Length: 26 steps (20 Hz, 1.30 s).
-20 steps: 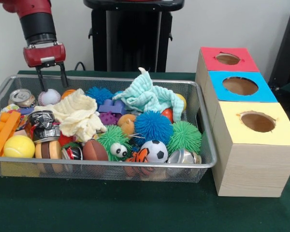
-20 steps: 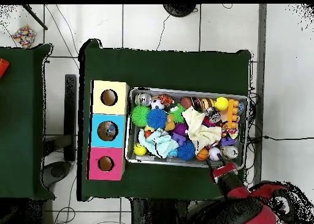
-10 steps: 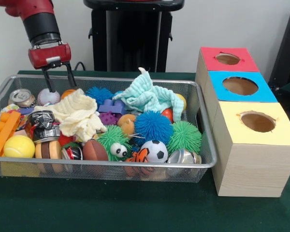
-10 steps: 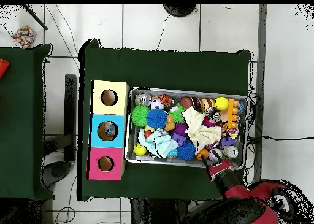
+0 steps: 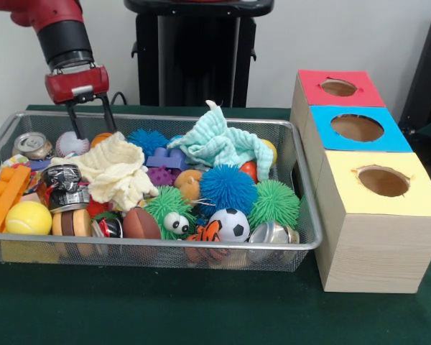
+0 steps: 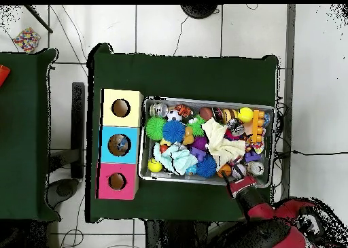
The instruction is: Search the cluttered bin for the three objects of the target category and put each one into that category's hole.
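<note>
At the bin's [image 5: 302,241] far corner the gripper [image 5: 93,131] hangs open over an orange ball [image 5: 100,138], beside the baseball [image 5: 70,144]; overhead a dark finger is visible.

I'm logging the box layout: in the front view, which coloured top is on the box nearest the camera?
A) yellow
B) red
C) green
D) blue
A: the yellow-topped box sits closest to the camera, with the blue-topped box behind it and the red-topped box farthest back.
</note>
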Tool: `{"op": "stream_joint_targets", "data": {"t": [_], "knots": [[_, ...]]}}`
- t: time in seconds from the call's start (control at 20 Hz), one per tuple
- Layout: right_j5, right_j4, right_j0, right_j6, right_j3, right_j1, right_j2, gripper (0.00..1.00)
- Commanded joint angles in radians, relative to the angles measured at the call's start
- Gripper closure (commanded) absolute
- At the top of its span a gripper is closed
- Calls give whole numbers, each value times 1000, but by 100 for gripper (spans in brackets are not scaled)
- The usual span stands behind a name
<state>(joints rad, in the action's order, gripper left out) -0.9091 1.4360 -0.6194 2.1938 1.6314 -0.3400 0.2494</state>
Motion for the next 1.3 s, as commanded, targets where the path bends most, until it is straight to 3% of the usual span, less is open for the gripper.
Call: {"op": "stream_joint_targets", "data": {"t": [0.05, 0.4, 0.9, 1.3], "knots": [[-51, -69, -7, -312, -33, 39, -113, 0], [-78, -99, -27, -365, -79, 120, -152, 0], [-140, -144, -43, -429, -104, 171, -159, 0], [-215, -295, -47, -701, -82, 183, -103, 0]]}}
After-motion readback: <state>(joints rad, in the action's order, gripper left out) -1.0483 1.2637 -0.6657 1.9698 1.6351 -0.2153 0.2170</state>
